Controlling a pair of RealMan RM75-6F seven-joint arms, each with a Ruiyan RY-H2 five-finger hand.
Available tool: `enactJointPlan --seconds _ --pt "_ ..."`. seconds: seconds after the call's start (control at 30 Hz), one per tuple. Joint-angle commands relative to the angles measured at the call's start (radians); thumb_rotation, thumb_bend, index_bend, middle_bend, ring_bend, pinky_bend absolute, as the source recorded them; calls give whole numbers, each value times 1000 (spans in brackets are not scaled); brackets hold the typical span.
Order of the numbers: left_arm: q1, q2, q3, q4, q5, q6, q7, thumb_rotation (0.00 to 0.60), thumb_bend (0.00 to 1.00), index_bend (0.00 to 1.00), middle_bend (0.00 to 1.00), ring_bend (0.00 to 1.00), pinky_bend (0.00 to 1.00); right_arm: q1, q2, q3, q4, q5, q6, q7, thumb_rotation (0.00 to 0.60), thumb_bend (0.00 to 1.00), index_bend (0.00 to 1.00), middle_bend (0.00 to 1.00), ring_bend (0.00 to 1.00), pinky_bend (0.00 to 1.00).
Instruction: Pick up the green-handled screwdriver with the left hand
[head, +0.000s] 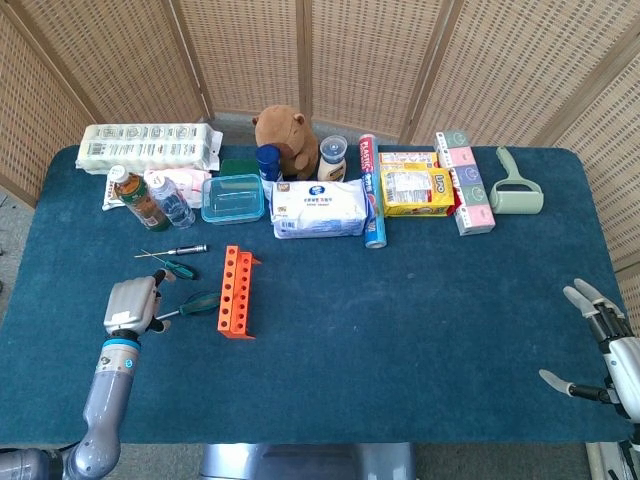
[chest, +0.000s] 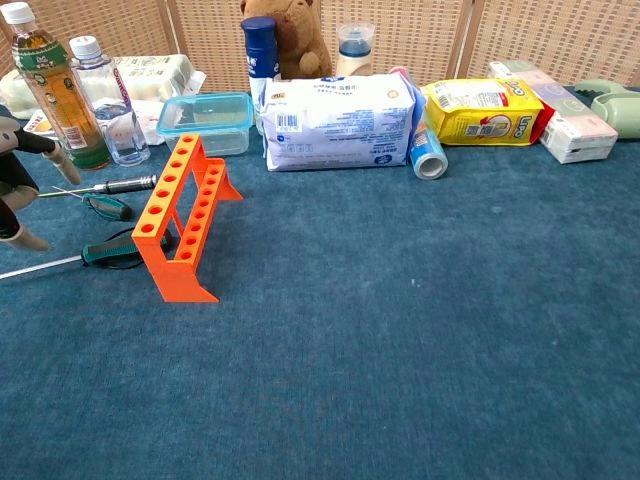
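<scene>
The left hand (head: 130, 303) hovers with fingers apart and holding nothing, over the shaft end of the green-handled screwdriver (head: 197, 303), which lies flat on the blue table (head: 400, 320) just beside the orange rack (head: 235, 291). Far right, the right hand (head: 605, 350) hovers near the table edge, fingers spread and holding nothing.

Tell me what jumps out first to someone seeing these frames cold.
The bright orange test-tube rack stands on the blue table, left of centre. Right beside it, the left hand hovers over the shaft of the green-handled screwdriver, not yet gripping it. Along the far edge runs a crowded row of goods, topped by a brown plush toy.
</scene>
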Motion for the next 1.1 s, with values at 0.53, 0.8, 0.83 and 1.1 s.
enactJointPlan --seconds 0.53,0.8,0.83,1.1 --pt "-54 -111 -25 127 -90 -93 -153 600 93 317 874 885 925 0 0 -4 1 -5 1 -4 600 0 0 5 0 0" --pt "-93 -151 -23 156 -123 -82 -130 600 106 324 874 904 954 0 1 -5 3 -3 0 1 600 0 0 7 0 0" --pt "-96 -155 -21 159 -125 -81 -125 600 106 324 874 905 956 1 1 -5 3 -3 0 1 600 0 0 8 0 0" --pt "-118 -196 -13 204 -138 -57 -108 600 133 326 874 909 961 0 5 -3 10 0 5 20 600 0 0 11 0 0"
